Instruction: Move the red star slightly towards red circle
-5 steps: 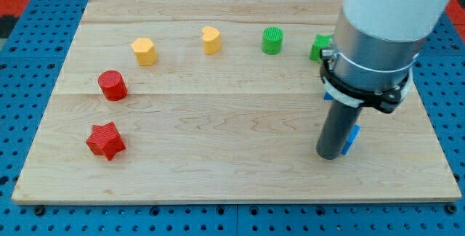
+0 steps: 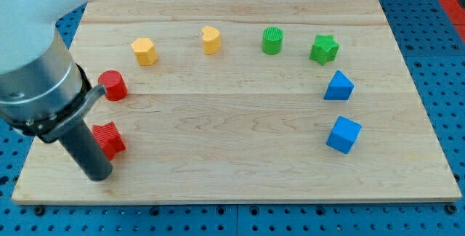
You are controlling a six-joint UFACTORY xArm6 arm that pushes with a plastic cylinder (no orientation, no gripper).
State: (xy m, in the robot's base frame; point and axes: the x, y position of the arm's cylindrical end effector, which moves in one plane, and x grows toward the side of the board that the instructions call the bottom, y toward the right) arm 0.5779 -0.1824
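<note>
Ribbed red star (image 2: 111, 139) on pale wood seemingly touches my tip (image 2: 98, 176); red circle (image 2: 113, 85) above; fingers: none, a plain rod.

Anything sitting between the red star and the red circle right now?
No block: in the camera view only bare board and part of my arm's collar separate the red star from the red circle.

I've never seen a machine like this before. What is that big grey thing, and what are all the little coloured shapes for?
That is a robot arm. It has no hand, only a dark rod, and it holds nothing. My tip slides on the wooden board and pushes blocks. One camera looks down at the board. My tip sits at the view's bottom left, just below the red star, partly hiding it. Above the star is the red circle. Along the top are a yellow block, a yellow heart, a green circle and a green star. At the right are two blue blocks.
</note>
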